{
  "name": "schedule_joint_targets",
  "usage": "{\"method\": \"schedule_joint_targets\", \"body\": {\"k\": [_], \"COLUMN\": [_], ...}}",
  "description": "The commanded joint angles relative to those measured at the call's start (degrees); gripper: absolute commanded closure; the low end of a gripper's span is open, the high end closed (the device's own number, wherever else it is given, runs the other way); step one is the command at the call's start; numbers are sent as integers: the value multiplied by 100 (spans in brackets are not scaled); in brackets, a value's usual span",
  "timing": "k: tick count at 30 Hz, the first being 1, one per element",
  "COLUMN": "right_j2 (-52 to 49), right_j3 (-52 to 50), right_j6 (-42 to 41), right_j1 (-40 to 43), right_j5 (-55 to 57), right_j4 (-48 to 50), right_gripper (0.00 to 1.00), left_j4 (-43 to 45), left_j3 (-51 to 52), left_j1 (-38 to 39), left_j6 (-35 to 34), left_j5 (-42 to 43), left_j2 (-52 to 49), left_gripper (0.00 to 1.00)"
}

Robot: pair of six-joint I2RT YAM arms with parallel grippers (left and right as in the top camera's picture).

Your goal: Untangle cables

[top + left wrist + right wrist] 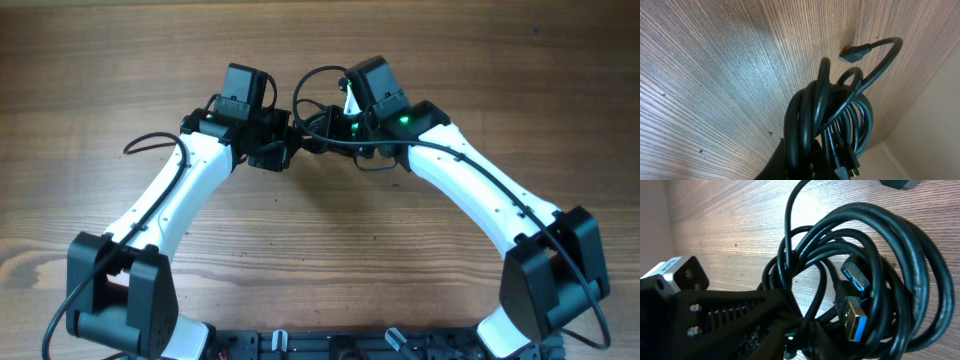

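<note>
Here, near the table's point(90, 60) middle, left gripper point(290, 145) and right gripper point(325, 125) each clamped the cables point(805, 120); slow separation was advised.

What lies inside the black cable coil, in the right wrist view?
Two blue USB plugs and table show inside the cable coil. The right end effector covers its lower-left strands.

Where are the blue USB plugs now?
In the right wrist view, right of centre: the blue USB plugs sit one above the other, ringed by loops of the black cable bundle.
</note>
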State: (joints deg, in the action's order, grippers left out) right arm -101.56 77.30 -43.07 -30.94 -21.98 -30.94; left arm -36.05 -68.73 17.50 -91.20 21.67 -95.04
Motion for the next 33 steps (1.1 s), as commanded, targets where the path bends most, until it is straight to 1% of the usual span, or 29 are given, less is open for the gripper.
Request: {"method": "schedule_joint_targets", "body": {"k": [1, 4, 8, 9, 10, 12, 13, 15, 17, 20, 22, 26, 29, 30, 31, 32, 33], "right_j2": [-306, -317, -352, -393, -417, -424, -391, -94, 273, 1152, 1587, 2153, 2249, 2225, 2203, 2190, 2166], "right_j3": [-103, -103, -103, -103, -103, -101, -94, -61, -61, -61, -63, -63, -63, -70, -72, -70, -70], "right_j6": [-66, -59, -61, -59, -39, 90, 208, 509, 728, 1178, 1182, 1180, 1204, 1266, 1366, 1475, 1580], "right_j1": [-186, -216, -361, -378, -376, -376, -369, -323, -247, -4, 186, 691, 905, 905, 903, 903, 905], "right_j5": [-212, -240, -249, -238, -238, -256, -251, -256, -352, -1165, -1508, -2081, -1843, -1589, -1344, -1128, -817], "right_j4": [13, -4, 7, 7, 2, 59, 68, 7, 15, 149, 129, -22, -267, -420, -584, -750, -920], "right_gripper": [85, 86, 85, 89, 96, 96, 96, 96, 96, 96, 96, 96, 96, 96, 94, 91, 83], "left_j4": [289, 485, 507, 531, 542, 540, 538, 275, 98, -94, -114, -122, -153, -149, -33, 232, 610], "left_j3": [-168, -168, -168, -168, -168, -168, -168, -168, -168, -168, -168, -166, -166, -168, -168, -168, -168], "left_j1": [142, 153, 153, 153, 153, 153, 151, 151, 151, 151, 151, 151, 151, 153, 151, 151, 153], "left_j6": [-55, -55, -55, -55, -52, -24, 122, 238, 201, 201, 203, 205, 203, 389, 1036, 2092, 3657], "left_j5": [898, 1045, 1071, 1108, 1108, 1064, 907, 101, -422, -990, -1132, -1132, -1128, -1027, -859, -636, -319], "left_j2": [151, 151, 151, 151, 151, 151, 151, 151, 151, 149, 149, 149, 149, 149, 149, 149, 151], "left_gripper": [96, 96, 96, 96, 96, 96, 96, 96, 96, 96, 96, 96, 96, 96, 96, 96, 96]}}
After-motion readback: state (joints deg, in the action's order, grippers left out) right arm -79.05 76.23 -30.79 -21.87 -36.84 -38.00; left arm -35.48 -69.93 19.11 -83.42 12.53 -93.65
